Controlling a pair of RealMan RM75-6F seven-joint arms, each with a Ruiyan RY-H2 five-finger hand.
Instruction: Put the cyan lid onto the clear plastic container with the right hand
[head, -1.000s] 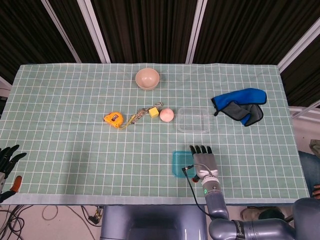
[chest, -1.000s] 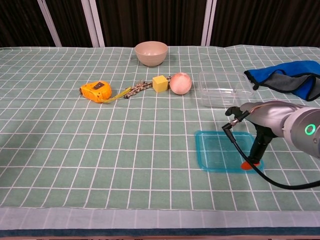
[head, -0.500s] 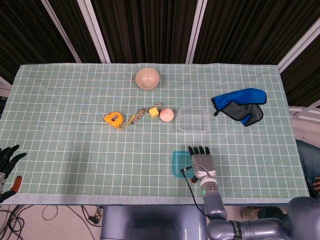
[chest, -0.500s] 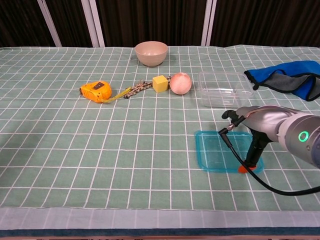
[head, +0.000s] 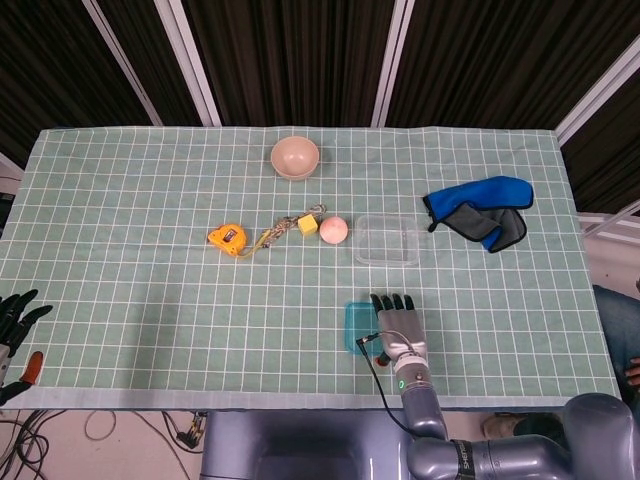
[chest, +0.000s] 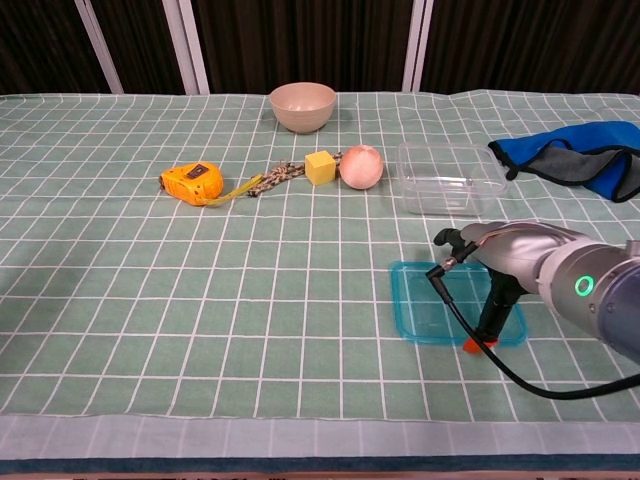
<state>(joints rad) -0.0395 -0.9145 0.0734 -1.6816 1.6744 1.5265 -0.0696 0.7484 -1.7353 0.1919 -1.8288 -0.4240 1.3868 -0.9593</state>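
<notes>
We see the right hand (head: 399, 327) lying palm-down over the cyan lid (chest: 434, 300), which rests flat on the green checked tablecloth (head: 150, 250) near the front edge, right of centre; the fingers (head: 390, 301) point toward the far edge and lie straight and side by side, and from the chest view a digit with an orange tip reaches down to the lid's front edge — whether it actually grips the lid we cannot tell. The clear plastic container (chest: 449, 177) stands just beyond the lid, apart from it, toward the middle of the cloth. The left hand (head: 17, 312) hangs off the front left corner, fingers spread and holding nothing. Further back sit a beige bowl (chest: 302, 106) near the far edge, and a row of small things (yellow tape measure (chest: 194, 183), yellow cube (chest: 320, 167), pink ball (chest: 361, 166)) — with a blue and grey cloth (chest: 580, 155) at the right edge.
</notes>
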